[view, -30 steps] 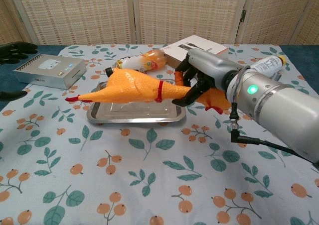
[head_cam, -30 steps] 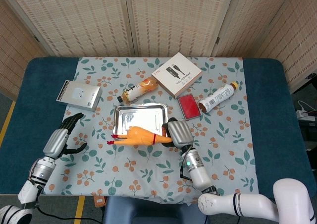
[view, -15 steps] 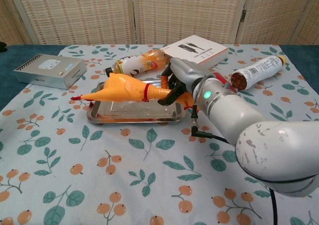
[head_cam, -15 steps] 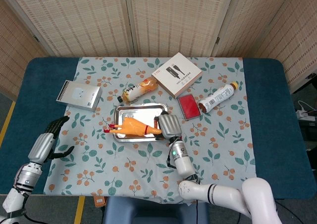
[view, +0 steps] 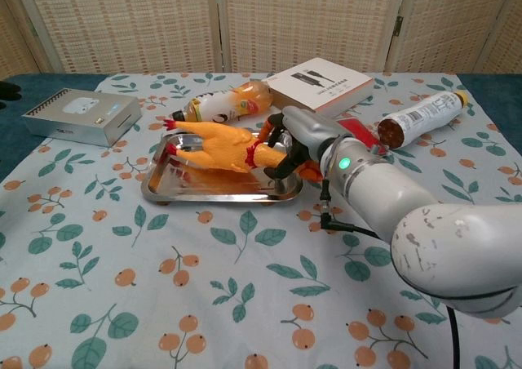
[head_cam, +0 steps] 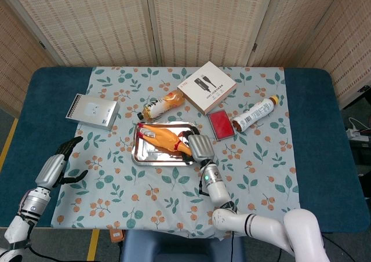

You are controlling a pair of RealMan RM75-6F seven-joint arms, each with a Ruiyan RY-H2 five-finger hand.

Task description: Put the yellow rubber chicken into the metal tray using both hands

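Your right hand (head_cam: 200, 147) grips the yellow rubber chicken (head_cam: 164, 137) by its neck, body inside the metal tray (head_cam: 141, 155); your left hand (head_cam: 57, 168) hangs spread, holding nothing.

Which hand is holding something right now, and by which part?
The right hand grips the yellow rubber chicken at its neck end, by the red band, with the body over the metal tray. The left hand holds nothing.

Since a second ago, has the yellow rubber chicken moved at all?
Yes. The yellow rubber chicken has moved up the head view, from in front of the shiny metal tray to over it, gripped by the right hand.
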